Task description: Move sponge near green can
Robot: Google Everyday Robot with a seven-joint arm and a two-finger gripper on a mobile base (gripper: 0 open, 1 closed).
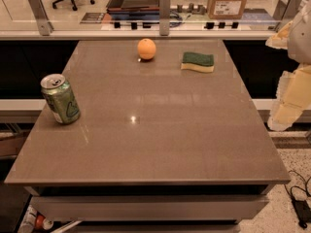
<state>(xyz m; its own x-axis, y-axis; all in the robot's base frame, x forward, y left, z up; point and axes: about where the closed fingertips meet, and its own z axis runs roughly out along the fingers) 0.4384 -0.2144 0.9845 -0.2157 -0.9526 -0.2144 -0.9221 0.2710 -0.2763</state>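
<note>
The sponge [198, 61], dark green on top with a pale yellow base, lies flat on the far right part of the table [146, 144]. The green can [60, 99] stands at the table's left edge, light green with a silver top and a darker logo. My gripper [285, 108] hangs off the table's right side, beyond the edge. It is well to the right of the sponge, somewhat nearer the camera, and far from the can. It holds nothing that I can see.
An orange fruit [146, 49] sits on the far part of the table, left of the sponge. A glass partition with metal posts [164, 13] runs behind the table. Cables [299, 203] lie on the floor at the lower right.
</note>
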